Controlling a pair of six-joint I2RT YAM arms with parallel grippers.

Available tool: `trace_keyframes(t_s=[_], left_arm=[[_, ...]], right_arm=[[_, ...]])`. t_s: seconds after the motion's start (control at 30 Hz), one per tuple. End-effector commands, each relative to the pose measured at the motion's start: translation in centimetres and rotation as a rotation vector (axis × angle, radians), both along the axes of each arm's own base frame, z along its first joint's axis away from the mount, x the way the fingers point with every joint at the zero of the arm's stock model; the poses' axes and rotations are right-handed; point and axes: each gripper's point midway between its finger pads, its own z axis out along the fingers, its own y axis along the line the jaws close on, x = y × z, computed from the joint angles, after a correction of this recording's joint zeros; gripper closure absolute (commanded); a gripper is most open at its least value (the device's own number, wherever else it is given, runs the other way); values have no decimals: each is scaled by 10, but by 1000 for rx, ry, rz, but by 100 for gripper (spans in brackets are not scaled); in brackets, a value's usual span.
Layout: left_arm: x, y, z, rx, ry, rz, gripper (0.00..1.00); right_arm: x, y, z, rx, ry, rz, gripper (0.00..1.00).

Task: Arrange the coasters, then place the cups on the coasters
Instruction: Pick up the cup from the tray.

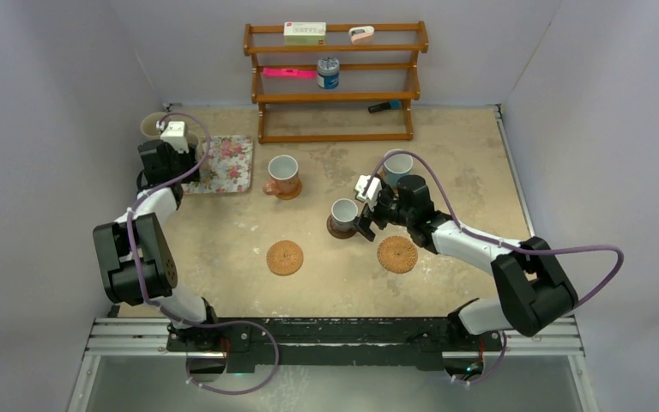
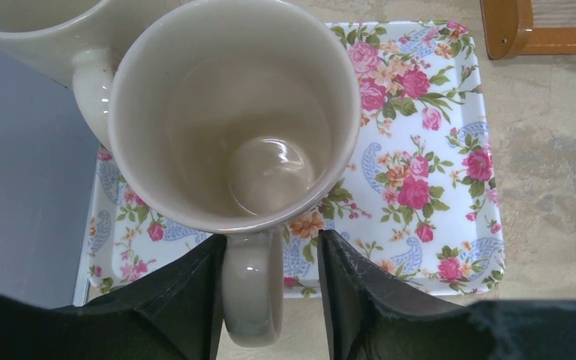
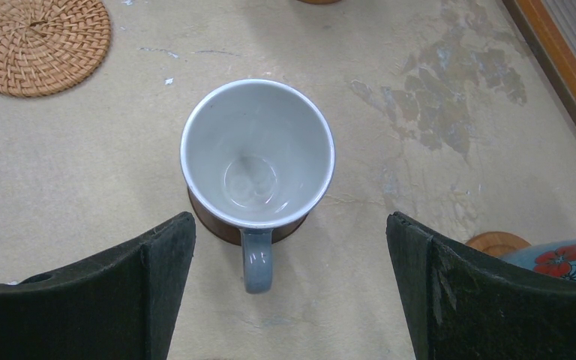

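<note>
Black fingers of the left hand (image 2: pixel 270 238) straddle the 6 o'clock handle (image 2: pixel 253 292) of a glossy cream mug (image 2: pixel 232 112) at 10 o'clock on the floral tray (image 2: pixel 435 150), close-set but not clamped. Pick-up seems the step in hand; next, squeeze and lift straight.

Right hand (image 3: pixel 291 217) gapes wide, empty, over the small grey-white mug (image 3: pixel 257 150) seated on a dark coaster (image 3: pixel 211 223).

Overhead, two woven coasters (image 1: pixel 285 257) lie bare at 6 o'clock on the surface (image 1: pixel 240 215).

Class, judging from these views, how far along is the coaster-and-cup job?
Done: three cups sit on coasters, the grey one before the open right gripper. In hand: the left gripper straddles the handle of a cream mug on the floral tray. Left: both cream mugs go to the two bare woven coasters.
</note>
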Motion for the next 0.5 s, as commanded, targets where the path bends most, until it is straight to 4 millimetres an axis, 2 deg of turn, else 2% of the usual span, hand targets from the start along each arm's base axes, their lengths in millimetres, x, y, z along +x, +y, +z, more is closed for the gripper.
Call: trace_keyframes(t_s=[0.0, 0.4, 0.47], left_arm=[[17, 12, 27, 35, -87, 17, 54], [18, 7, 33, 12, -98, 3, 73], [18, 7, 35, 12, -101, 3, 79]], right_arm=[[4, 4, 9, 11, -21, 20, 1], [3, 5, 8, 10, -17, 22, 1], [4, 5, 8, 10, -19, 23, 1]])
